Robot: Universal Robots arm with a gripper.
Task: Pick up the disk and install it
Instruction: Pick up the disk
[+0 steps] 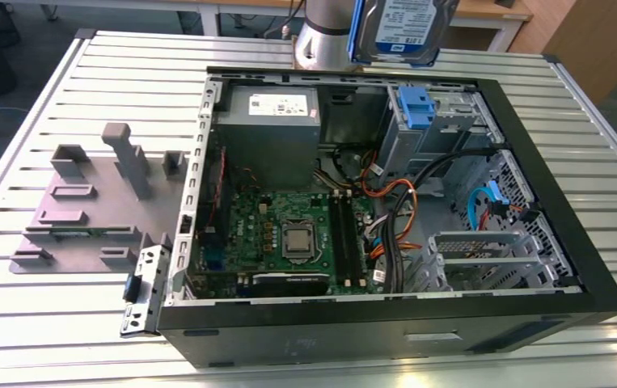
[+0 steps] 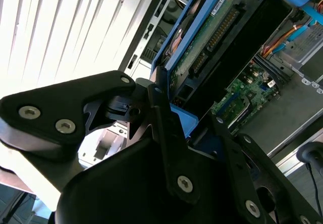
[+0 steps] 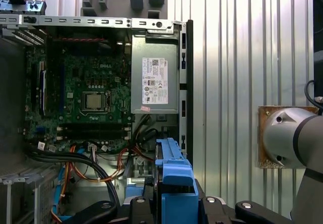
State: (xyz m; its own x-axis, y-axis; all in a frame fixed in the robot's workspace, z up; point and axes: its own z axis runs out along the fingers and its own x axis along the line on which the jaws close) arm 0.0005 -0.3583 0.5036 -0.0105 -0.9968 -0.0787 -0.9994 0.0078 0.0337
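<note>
Aloft at top centre of exterior view: flat silver hard drive with white-and-blue label (image 1: pixel 405 31), well above open black computer case (image 1: pixel 567 267) on slatted metal surface (image 1: pixel 60 105). Black hand (image 3: pixel 174 204) pinching drive by blue plastic bracket (image 3: pixel 174 176), over case edge near grey power-supply box (image 3: pixel 155 80). Green motherboard (image 1: pixel 286 234) exposed below.

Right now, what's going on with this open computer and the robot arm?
The robot arm is holding the disk in its gripper, lifted above the far edge of the open computer case. In both wrist views the fingers are clamped on the disk's blue bracket. The disk is not yet in the case; the drive bay with a blue latch sits just below it, beside the grey power supply. A grey fixture plate lies on the table at the exterior view's left.
</note>
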